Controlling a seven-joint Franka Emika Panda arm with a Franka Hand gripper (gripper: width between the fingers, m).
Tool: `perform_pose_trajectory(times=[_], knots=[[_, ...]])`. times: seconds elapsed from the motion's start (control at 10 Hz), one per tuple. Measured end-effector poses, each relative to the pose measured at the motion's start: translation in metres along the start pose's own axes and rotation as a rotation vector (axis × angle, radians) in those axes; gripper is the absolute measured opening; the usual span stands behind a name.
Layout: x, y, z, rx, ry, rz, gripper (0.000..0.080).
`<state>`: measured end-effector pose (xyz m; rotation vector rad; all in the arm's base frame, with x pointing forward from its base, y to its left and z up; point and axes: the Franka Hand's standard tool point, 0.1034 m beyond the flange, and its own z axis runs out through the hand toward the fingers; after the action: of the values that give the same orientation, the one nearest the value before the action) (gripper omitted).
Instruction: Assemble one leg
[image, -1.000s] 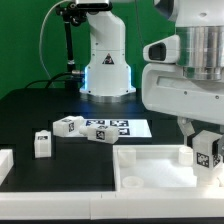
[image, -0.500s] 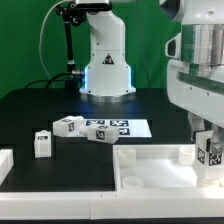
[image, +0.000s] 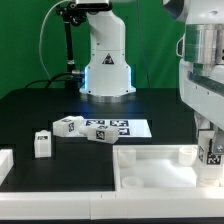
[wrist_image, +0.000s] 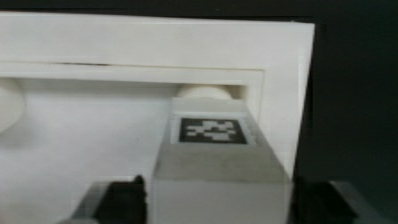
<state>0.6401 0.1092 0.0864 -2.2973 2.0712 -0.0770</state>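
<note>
My gripper (image: 211, 156) is opening around a leg (image: 212, 150), a white post with a black-and-white tag, at the exterior view's far right. The leg is upright at the near right corner of the large white tray-like panel (image: 150, 165). In the wrist view the leg (wrist_image: 217, 160) runs out from between the dark fingers (wrist_image: 121, 203), and its far end sits at a round corner socket (wrist_image: 205, 93) of the panel (wrist_image: 143, 50). I cannot tell whether the leg touches the socket. Three more legs (image: 42, 143) (image: 68, 126) (image: 103, 133) lie on the black table.
The marker board (image: 122, 127) lies behind the panel, next to two of the loose legs. The robot base (image: 105, 65) stands at the back. A white part (image: 3, 165) shows at the exterior view's left edge. A green wall is behind.
The arm has turned its gripper almost in place at the panel's right corner, and the gripper is now opening. The loose legs have not moved.
</note>
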Motion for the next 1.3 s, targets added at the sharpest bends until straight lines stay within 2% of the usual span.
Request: perform_pose_trajectory(times=[0.1, 0.2, 0.4, 0.7, 0.9, 1.0, 1.1, 1.3], knots=[[0.0008, 0.0008, -0.0017, -0.022, 0.005, -0.169, 0.0532], [-0.0001, -0.0020, -0.0045, -0.042, 0.014, -0.360, 0.0631], [-0.0079, -0.0014, -0.0055, -0.053, 0.017, -0.550, 0.0644], [-0.0046, -0.0016, -0.0052, -0.055, 0.014, -0.722, 0.0649], [-0.0032, -0.0010, -0.0039, -0.058, 0.017, -0.958, 0.0649], [-0.0042, -0.0004, -0.0007, -0.045, 0.027, -1.063, 0.0649], [-0.0061, 0.0028, 0.0036, -0.040, 0.029, -1.079, 0.0649], [-0.0050, 0.0015, 0.0025, -0.037, 0.030, -1.052, 0.0649]])
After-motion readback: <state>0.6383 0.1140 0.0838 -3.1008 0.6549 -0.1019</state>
